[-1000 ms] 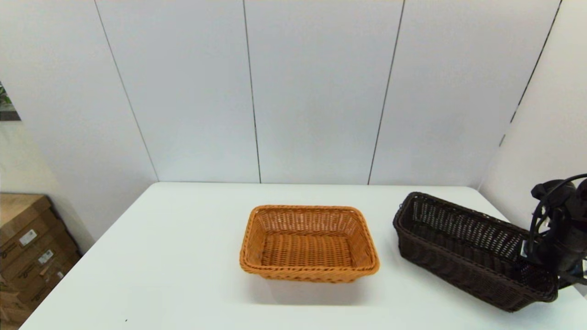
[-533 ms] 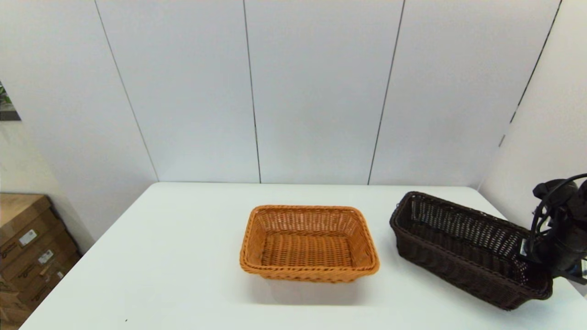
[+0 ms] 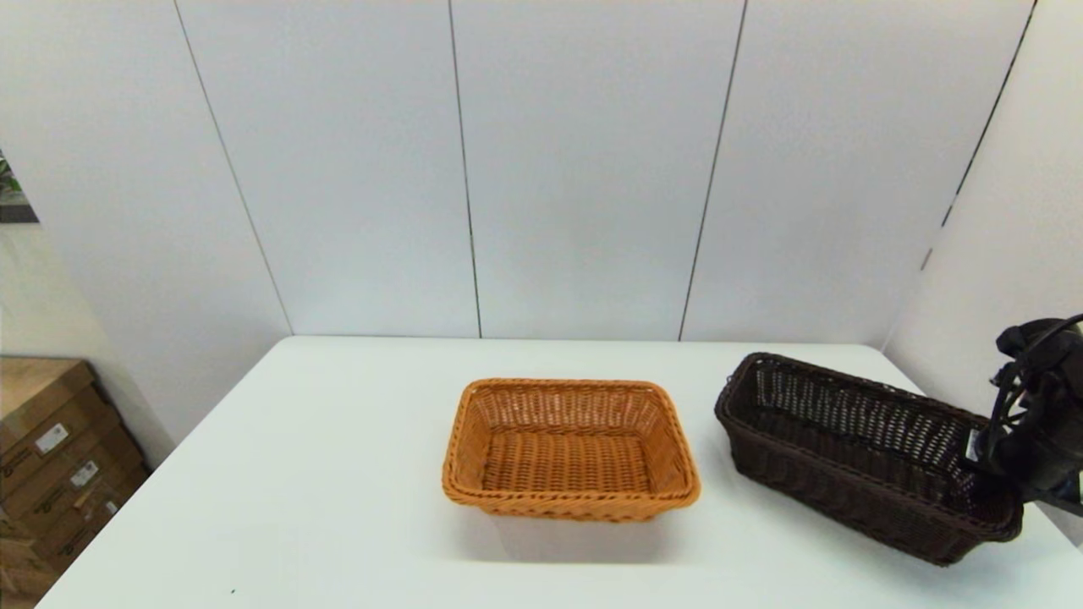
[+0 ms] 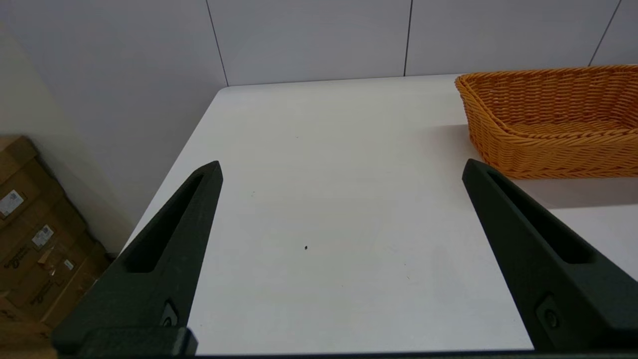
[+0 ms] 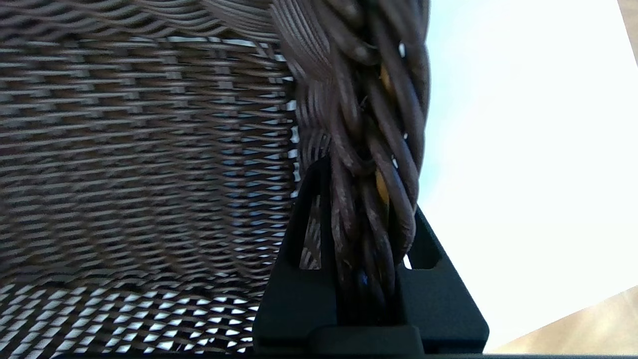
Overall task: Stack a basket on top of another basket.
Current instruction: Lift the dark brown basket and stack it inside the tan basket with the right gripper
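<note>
Dark brown wicker basket right of orange-tan basket: likely light, stiff, grippy weave. Right gripper jaws clamp rolled rim; good hold. Left gripper jaws apart, idle left of orange-tan basket.

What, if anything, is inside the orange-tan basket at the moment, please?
Nothing: the orange-tan basket shows only its bare woven floor. The dark brown basket sits apart on the table, its rim pinched by the right gripper. The table beneath the orange-tan basket is bare.
</note>
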Controlling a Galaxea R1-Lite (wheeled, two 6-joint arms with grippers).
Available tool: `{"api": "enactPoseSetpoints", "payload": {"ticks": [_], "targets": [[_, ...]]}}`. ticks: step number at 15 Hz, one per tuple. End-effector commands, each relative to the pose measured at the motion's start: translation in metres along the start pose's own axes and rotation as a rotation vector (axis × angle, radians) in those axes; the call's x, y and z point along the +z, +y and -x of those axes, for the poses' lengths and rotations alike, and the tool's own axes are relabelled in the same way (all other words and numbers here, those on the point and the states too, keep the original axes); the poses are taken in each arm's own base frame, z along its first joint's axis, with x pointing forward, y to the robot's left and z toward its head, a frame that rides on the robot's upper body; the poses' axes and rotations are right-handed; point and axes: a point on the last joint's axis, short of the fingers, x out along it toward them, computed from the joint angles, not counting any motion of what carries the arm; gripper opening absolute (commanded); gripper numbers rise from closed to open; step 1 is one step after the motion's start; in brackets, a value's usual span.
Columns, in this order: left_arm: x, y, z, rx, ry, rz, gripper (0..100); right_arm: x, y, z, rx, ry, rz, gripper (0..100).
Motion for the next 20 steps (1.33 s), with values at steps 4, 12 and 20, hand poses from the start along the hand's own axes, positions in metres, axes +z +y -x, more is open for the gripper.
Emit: {"api": "enactPoseSetpoints", "payload": {"ticks": [4, 12, 20], "targets": [[0.0, 0.0, 0.0, 0.0, 0.0, 0.0, 100, 0.002, -0.015, 0.045, 0.168, 0.024, -0.048, 0], [0.0, 0.0, 0.0, 0.0, 0.0, 0.0, 100, 0.0, -0.024, 0.101, 0.237, 0.039, -0.064, 0], [0.0, 0.0, 0.0, 0.0, 0.0, 0.0, 100, -0.007, -0.016, 0.168, 0.402, 0.085, -0.024, 0]]}}
